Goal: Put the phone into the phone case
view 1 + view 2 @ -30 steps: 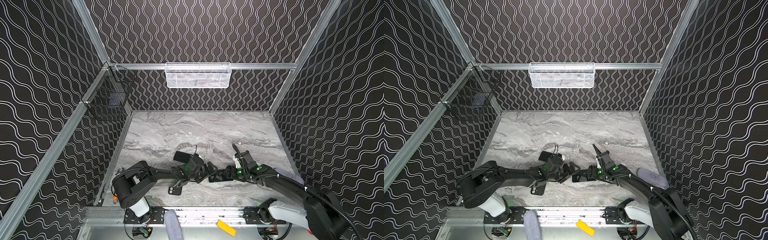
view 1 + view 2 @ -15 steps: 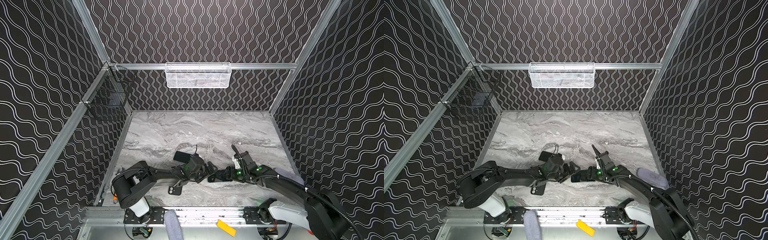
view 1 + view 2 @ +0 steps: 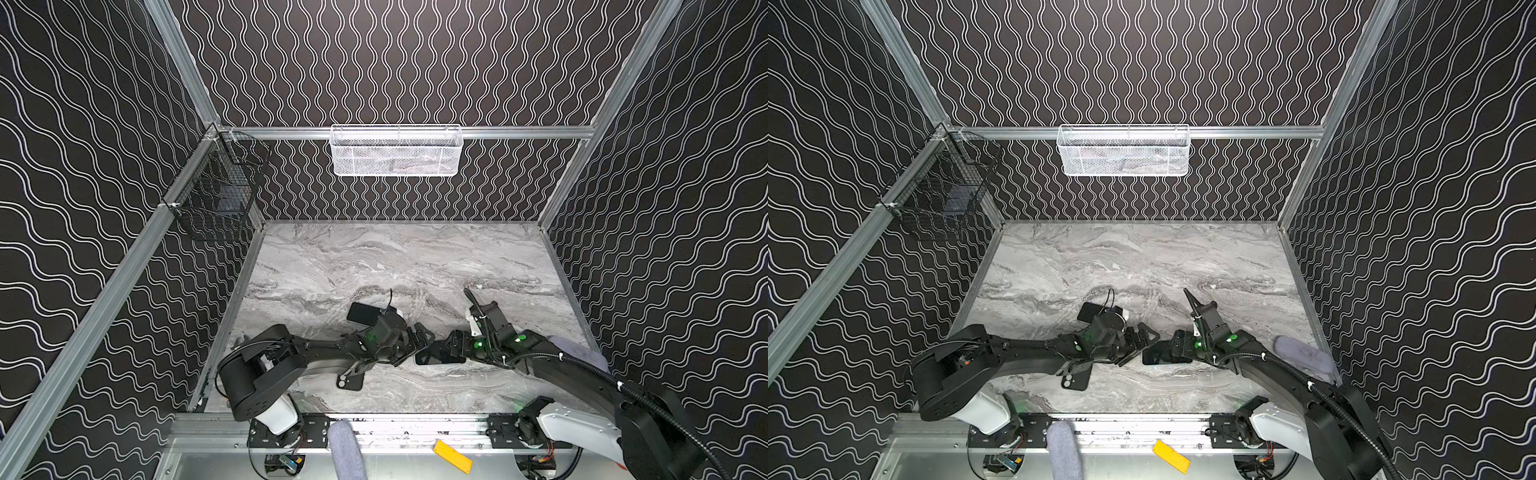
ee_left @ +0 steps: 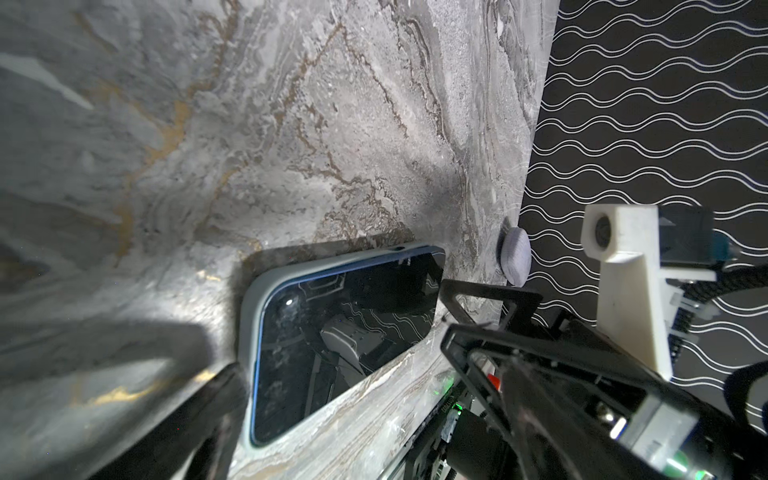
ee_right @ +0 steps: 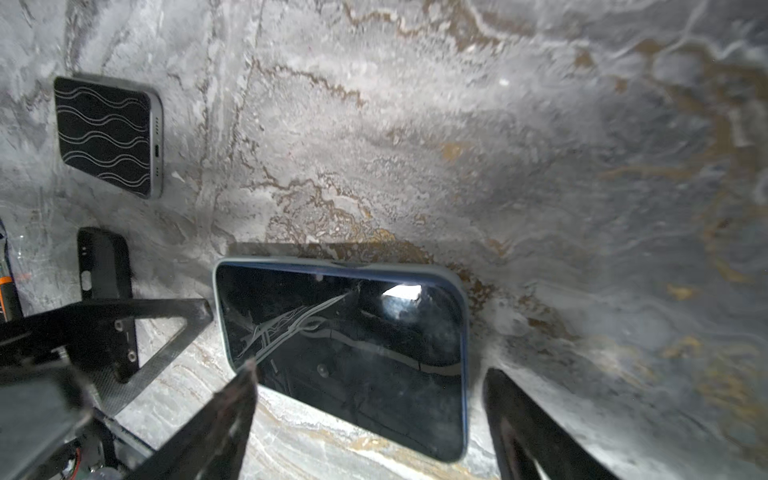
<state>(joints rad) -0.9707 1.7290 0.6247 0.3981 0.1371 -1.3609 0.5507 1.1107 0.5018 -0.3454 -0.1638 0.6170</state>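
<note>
Tabletop (image 3: 374,257) is a marble-look surface, matt and faintly grainy. The phone (image 5: 345,353) near its front edge has a glossy glass face with sharp reflections and a satin blue frame, seated in the phone case (image 4: 248,307), which is pale grey, matt, rubbery-looking plastic. Second phone (image 5: 104,133) has gloss glass and a silver metal-look rim; black case (image 5: 104,266) is matt plastic, white basket (image 3: 397,151) is painted wire mesh, and the pad (image 4: 515,257) at the right edge is grey cloth.

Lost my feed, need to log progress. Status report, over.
Left end effector open, right end effector open. Phone flat, screen up, seated in grey case. Black case, second phone aside, nothing blocking.
</note>
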